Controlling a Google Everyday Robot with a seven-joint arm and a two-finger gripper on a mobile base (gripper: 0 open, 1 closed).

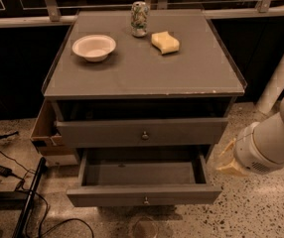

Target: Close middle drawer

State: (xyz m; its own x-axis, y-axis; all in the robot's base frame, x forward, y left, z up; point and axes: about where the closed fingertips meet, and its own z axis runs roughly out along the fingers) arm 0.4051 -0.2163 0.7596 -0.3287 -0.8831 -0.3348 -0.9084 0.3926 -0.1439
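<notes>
While middle drawer [143, 183] gapes, hand [227, 158] beside it

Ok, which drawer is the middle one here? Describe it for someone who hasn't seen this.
Start at the grey cabinet carrying a bowl, with the gripper hanging off its right side. Below the taller top drawer, the middle drawer is the low-fronted one pulled out furthest.

Legible text, labels, numbers: none. Can [139, 19] on cabinet top [142, 76]: printed pattern, unreadable. Gripper [227, 158]: lower right, just beside right end of pulled-out middle drawer [145, 195]
</notes>
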